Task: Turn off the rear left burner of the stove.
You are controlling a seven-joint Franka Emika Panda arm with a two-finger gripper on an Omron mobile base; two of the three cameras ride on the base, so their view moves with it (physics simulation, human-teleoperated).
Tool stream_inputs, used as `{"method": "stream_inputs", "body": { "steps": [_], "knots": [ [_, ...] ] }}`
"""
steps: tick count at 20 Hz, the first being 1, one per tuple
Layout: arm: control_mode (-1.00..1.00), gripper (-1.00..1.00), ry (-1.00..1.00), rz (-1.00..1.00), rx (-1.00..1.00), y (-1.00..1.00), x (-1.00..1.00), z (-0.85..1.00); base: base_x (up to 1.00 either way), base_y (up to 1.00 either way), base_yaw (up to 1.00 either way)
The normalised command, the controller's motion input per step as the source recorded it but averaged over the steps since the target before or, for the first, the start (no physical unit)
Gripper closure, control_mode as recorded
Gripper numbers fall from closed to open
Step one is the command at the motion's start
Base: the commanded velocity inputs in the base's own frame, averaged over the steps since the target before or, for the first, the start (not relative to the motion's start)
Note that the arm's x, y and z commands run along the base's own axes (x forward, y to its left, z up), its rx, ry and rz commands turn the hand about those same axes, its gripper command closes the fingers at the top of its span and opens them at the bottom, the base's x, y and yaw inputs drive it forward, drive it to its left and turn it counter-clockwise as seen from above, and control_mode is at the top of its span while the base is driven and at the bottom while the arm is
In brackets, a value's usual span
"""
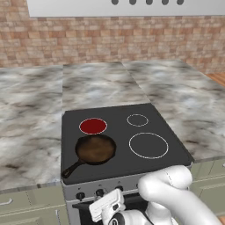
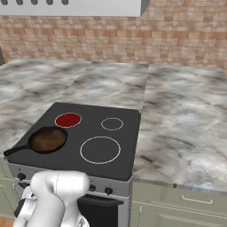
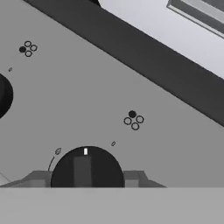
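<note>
The stove (image 1: 117,113) (image 2: 91,116) is a black glass cooktop with a silver front panel. Its rear left burner (image 1: 93,125) (image 2: 68,119) glows red. My gripper (image 3: 85,178) is pressed up to the front panel and shut on a round black knob (image 3: 87,166); one finger (image 3: 37,177) sits on each side of it. The knob's white mark points straight up in the hand view. In the left base view my hand (image 1: 107,205) is low at the panel, just below the row of knobs (image 1: 100,192).
A dark skillet (image 1: 96,149) (image 2: 48,138) rests on the front left burner, handle toward the front left corner. A second knob (image 3: 2,95) shows at the hand view's left edge. Marble counters flank the stove, with a brick wall behind.
</note>
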Motion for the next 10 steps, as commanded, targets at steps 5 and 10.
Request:
{"method": "stream_inputs", "body": {
  "steps": [5, 10],
  "knots": [
    [-1.0, 1.0, -0.15, 0.02, 0.51, 0.0, 0.01, 0.25, 0.0, 0.0, 0.0],
    [-1.0, 1.0, -0.13, 0.01, 0.51, 0.0, 0.0, 0.23, 0.0, 0.0, 0.0]
  ]
}}
